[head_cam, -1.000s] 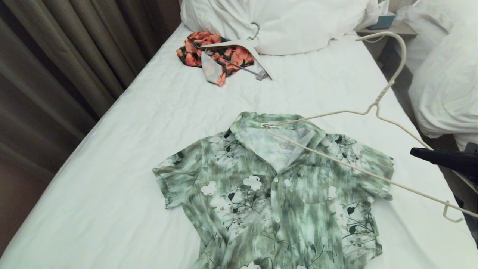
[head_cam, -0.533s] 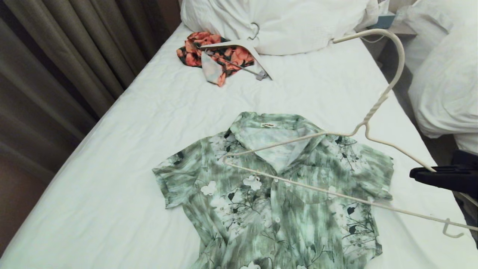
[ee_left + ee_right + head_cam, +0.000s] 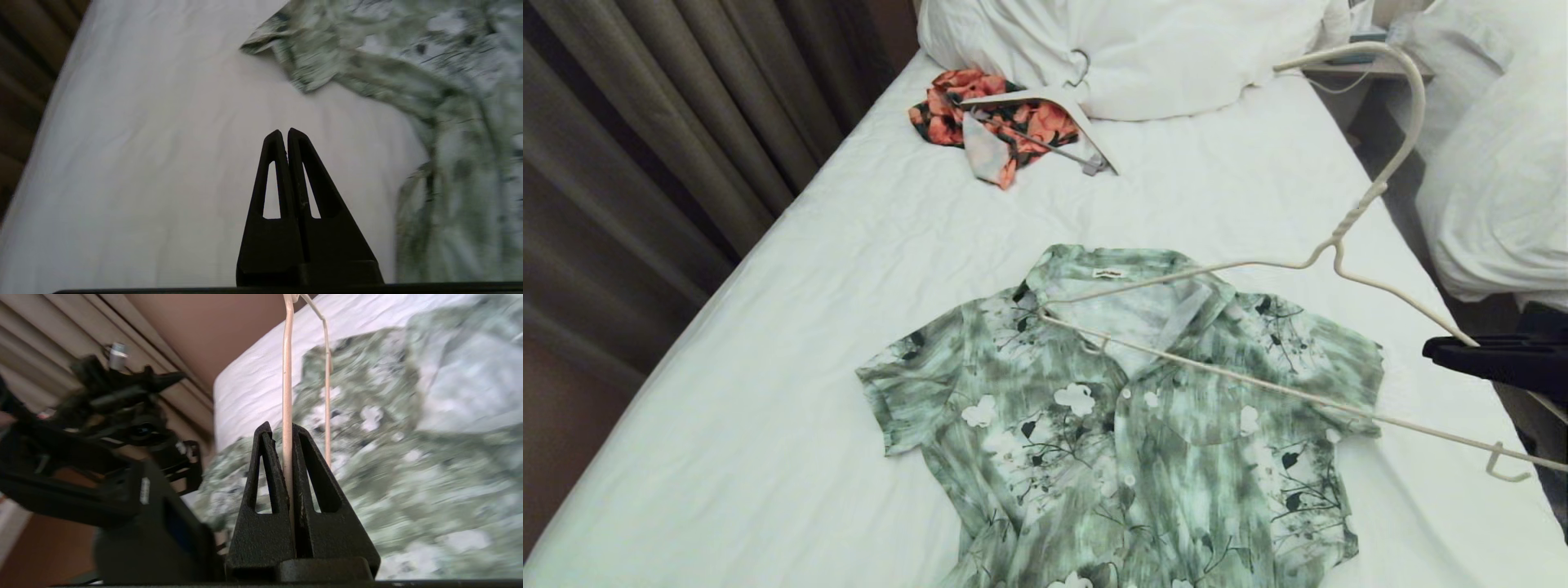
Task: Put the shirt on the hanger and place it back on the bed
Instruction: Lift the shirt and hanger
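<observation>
I see the shirt lying flat and face up on the bed, buttoned, its long axis running from the collar at the far side toward me at the near edge, sleeves spread out to either side. My right gripper comes in from the right edge of the head view with its fingers pinched on one sloping arm of the hanger; the right wrist view shows the thin wire clamped between the two pads. The hanger is held above the shirt, tilted, its long bottom bar running diagonally from the collar opening out past the shirt's right sleeve and off the side of the bed. Its narrow corner sits at the collar, and I cannot tell whether it touches the cloth. The hook points up and away toward the pillow. My left gripper hovers over bare sheet beside the shirt's left sleeve, fingers pressed together on nothing.
</observation>
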{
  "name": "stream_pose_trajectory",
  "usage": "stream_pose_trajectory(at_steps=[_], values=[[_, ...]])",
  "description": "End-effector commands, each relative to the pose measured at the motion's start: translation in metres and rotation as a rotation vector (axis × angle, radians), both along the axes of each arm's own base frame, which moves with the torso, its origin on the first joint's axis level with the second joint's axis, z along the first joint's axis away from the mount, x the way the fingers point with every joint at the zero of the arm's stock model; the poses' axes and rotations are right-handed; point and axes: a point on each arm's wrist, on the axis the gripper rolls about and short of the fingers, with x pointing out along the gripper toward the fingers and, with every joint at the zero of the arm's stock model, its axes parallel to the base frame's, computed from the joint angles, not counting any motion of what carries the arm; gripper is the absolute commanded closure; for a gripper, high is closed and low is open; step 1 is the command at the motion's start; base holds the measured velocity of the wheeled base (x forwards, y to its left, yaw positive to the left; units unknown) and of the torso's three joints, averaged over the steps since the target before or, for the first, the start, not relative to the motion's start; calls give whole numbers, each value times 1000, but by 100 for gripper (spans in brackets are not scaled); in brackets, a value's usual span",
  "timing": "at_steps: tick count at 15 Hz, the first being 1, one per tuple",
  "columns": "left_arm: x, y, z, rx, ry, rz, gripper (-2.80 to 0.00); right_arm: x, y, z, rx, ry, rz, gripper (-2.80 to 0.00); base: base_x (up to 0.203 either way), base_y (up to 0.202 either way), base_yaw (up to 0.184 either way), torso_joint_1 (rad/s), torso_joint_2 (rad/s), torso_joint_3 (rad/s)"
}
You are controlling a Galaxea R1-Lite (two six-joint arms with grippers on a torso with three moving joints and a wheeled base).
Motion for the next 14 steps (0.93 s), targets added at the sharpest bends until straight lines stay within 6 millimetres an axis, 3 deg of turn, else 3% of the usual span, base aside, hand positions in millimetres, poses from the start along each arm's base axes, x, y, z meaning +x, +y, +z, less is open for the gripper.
stream_pose_trajectory(at_steps=[1, 4, 8, 11, 14], values=[[12, -1, 18, -39, 111, -55, 0, 10, -2, -3, 1, 11, 4, 0, 0, 0, 0, 0, 0, 0], [53, -6, 38, -154, 350, -224, 0, 24, -3, 0, 0, 7, 2, 0, 0, 0, 0, 0, 0, 0], [145, -25, 48, -279, 568, -411, 0, 35, -10, 8, 15, 19, -66, 0, 0, 0, 0, 0, 0, 0], [222, -56, 48, -332, 615, -528, 0, 46, -14, 8, 19, 26, -99, 0, 0, 0, 0, 0, 0, 0], [295, -99, 60, -368, 550, -631, 0, 53, -24, 9, 20, 23, -135, 0, 0, 0, 0, 0, 0, 0]])
